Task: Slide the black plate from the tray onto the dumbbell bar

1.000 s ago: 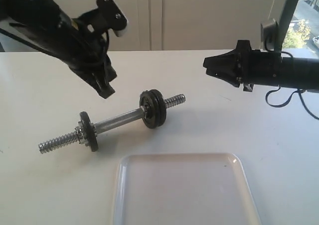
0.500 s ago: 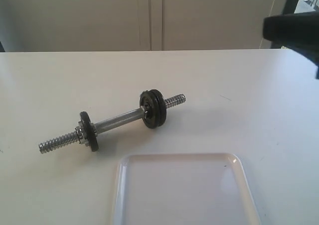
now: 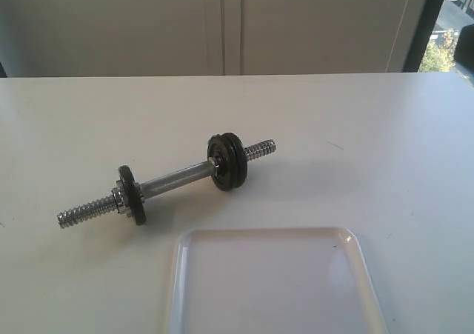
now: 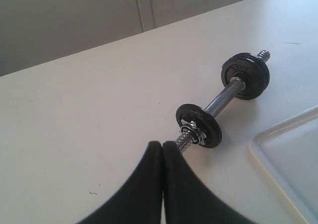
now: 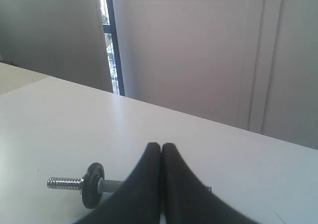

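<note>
The dumbbell bar [image 3: 178, 178] lies slantwise on the white table, behind the tray [image 3: 259, 232]. Nothing lies in the tray. Two black discs sit pressed together near the bar's right threaded end, and the black plate [image 3: 228, 161] is one of them; I cannot tell which. A like disc [image 3: 130, 194] with a nut sits near the left end. Neither gripper shows in the exterior view. My left gripper [image 4: 162, 144] is shut and empty, high over the table, well back from the bar. My right gripper [image 5: 161, 145] is shut and empty, high over the table, hiding most of the bar [image 5: 107, 186].
The tray's corner [image 4: 293, 154] lies beside the bar in the left wrist view. A pale wall with panel seams runs along the table's far edge, and a window frame [image 3: 428, 23] stands at the back right.
Both arms have drawn back out of the exterior view, the left one first, then the right one off the right edge. The dumbbell and the tray have not moved.
</note>
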Tool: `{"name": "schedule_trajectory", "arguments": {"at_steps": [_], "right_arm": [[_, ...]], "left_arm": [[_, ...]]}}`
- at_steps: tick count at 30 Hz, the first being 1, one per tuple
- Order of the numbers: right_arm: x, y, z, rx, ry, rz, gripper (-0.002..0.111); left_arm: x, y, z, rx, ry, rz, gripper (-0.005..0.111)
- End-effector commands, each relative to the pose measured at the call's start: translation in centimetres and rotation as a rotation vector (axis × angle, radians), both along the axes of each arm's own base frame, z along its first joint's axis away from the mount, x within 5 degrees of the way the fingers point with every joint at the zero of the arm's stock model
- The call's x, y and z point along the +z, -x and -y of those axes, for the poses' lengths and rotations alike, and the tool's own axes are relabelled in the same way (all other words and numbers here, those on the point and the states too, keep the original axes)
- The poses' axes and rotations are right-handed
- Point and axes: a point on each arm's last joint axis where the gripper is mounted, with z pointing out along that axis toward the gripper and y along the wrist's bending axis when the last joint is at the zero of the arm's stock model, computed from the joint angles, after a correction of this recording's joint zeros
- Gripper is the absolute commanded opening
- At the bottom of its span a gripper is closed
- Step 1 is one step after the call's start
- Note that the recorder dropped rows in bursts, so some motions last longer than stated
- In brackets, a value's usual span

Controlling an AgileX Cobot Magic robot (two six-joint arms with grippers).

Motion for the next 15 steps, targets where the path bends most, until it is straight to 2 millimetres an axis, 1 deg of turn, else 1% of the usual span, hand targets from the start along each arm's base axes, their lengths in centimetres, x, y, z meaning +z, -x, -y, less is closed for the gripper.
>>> {"name": "schedule_trajectory", "arguments": {"at_steps": [1,5,7,9,10,15], "right_arm": [[-0.1,0.0,0.0,0.001,-0.007,-0.009,0.0],[-0.1,0.0,0.0,0.001,-0.007,-0.009,0.0],[-0.1,0.0,0.0,0.001,-0.007,-0.009,0.0],[-0.1,0.0,0.0,-0.001,-0.007,-0.007,0.0],[-0.1,0.0,0.0,-0.007,-0.008,-0.004,0.0],[-0.1,0.0,0.0,-0.005,-0.007,-0.005,0.0]], "left_arm": [[-0.1,0.1,-0.1,0.005,0.01,-0.003,0.0],[-0.1,0.1,-0.1,0.005,0.01,-0.003,0.0],[0.0,0.4,-0.2,0.005,0.016,0.008,0.0],[0.3,1.6,-1.1,0.081,0.046,0.071,0.0],[0.4,2.3,-1.7,0.158,0.053,0.112,0.0],[0.6,4.7,-2.6,0.277,0.075,0.224,0.0]]}}
